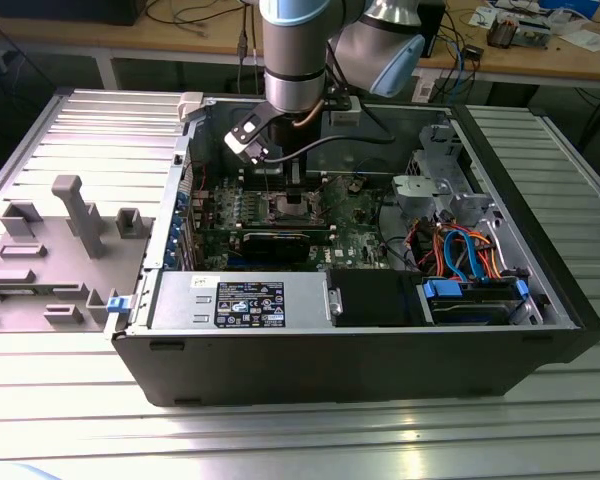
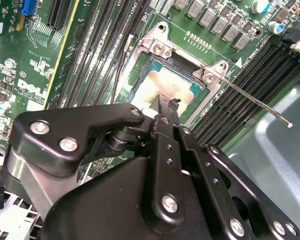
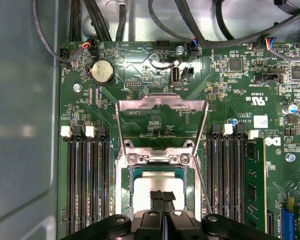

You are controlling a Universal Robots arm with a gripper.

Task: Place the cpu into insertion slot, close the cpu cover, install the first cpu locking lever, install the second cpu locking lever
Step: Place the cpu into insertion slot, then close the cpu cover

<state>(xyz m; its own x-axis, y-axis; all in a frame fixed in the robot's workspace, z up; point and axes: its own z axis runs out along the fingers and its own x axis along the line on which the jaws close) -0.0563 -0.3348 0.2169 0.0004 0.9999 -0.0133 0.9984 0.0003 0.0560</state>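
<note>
- While the cpu lies flat inside the insertion slot, we judge the placing step all but done.
- Our gripper hangs over the chip's pale top, its claw drawn narrow with nothing between; whether the tips touch the metal, we cannot tell.
- The cpu cover stands open, tilted back from the slot, so closing is not yet done.
- One locking lever sticks out free beside the slot.
- Lowering the cover, we judge, calls for tips clear of the chip and a gentle push on the raised frame.
</note>
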